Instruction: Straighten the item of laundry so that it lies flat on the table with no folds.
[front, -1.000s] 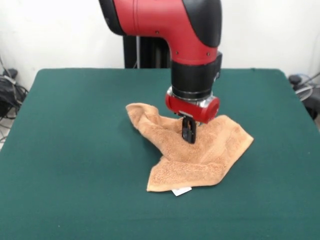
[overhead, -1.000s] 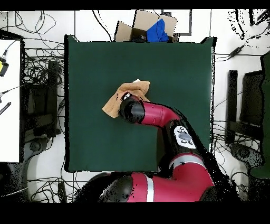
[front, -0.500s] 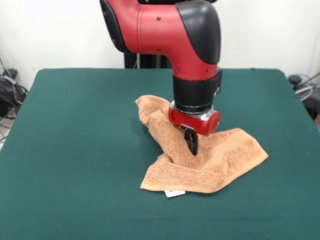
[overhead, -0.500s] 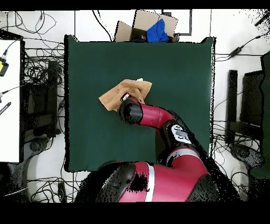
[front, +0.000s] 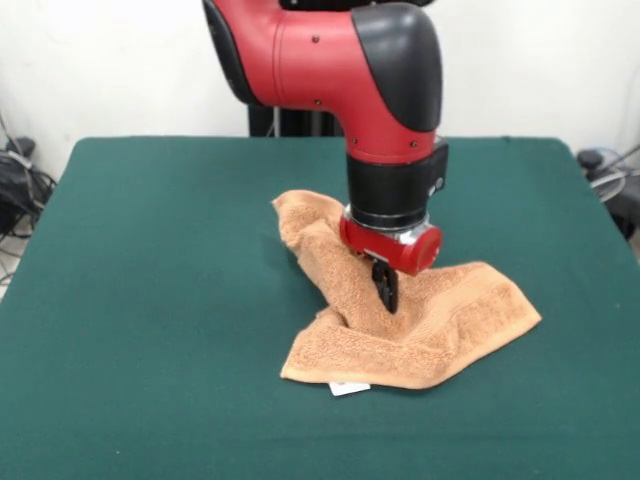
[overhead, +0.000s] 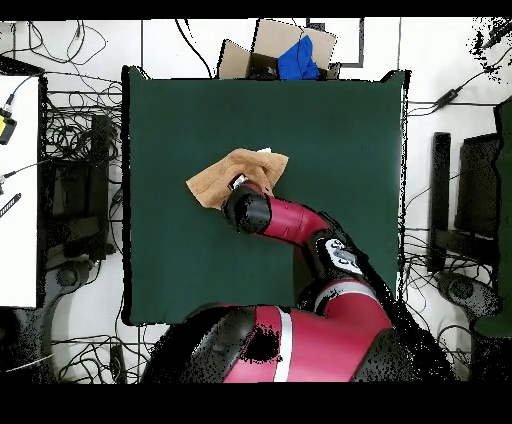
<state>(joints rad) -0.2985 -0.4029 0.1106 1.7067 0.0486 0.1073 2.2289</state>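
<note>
Terry towel (front: 420, 325) bunched on your table (front: 150, 300), fingers (front: 385, 290) pinched on its ridge, corner slid slightly outward.

Orange-tan towel (front: 420, 335) with white tag (front: 348, 387), dark green table (front: 150, 300), red and black arm (front: 340, 60)

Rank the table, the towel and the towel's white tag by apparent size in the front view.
1. Green table, by far the largest.
2. Orange-tan towel, crumpled under the gripper.
3. White tag, a sliver at the towel's near edge.
</note>
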